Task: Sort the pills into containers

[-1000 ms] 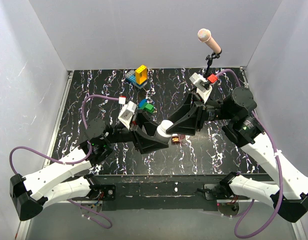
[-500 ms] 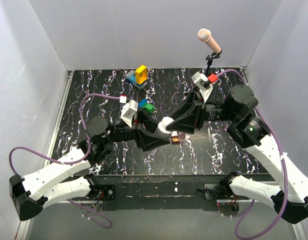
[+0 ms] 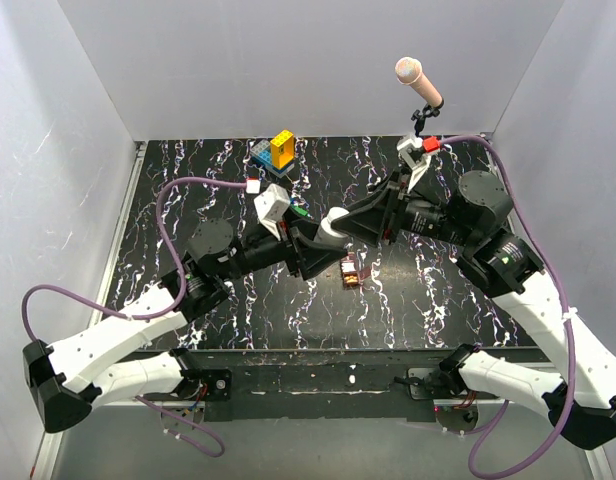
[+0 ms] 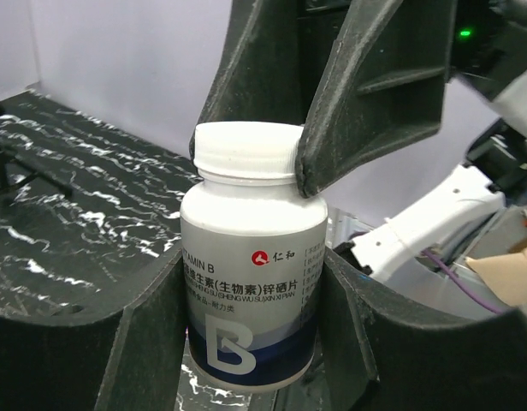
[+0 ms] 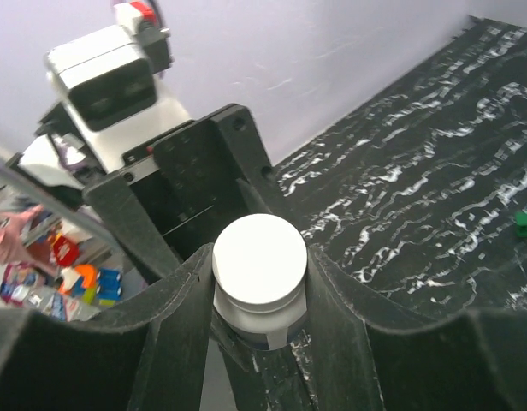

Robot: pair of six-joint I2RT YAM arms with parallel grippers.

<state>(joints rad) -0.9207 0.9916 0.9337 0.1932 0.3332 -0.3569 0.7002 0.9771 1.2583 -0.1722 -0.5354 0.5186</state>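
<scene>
Item: vitamin bottle (image 4: 251, 282), held above the table (image 3: 188, 180). My left gripper (image 4: 251, 321) clamps its body to steady it. My right gripper (image 5: 259, 295) pinches the white cap (image 5: 259, 257), presumably to unscrew it. The pill box (image 3: 350, 272) waits at the bottle's five o'clock.

Bottle carried away from the near edge

Both arms now reach farther over the table. They take the white-capped bottle (image 3: 333, 222), clamped at its body by the left gripper (image 4: 251, 342) and at its cap by the right gripper (image 5: 259, 282), toward the far side. The pill box (image 3: 349, 271), earlier half hidden under them, now lies uncovered.
</scene>
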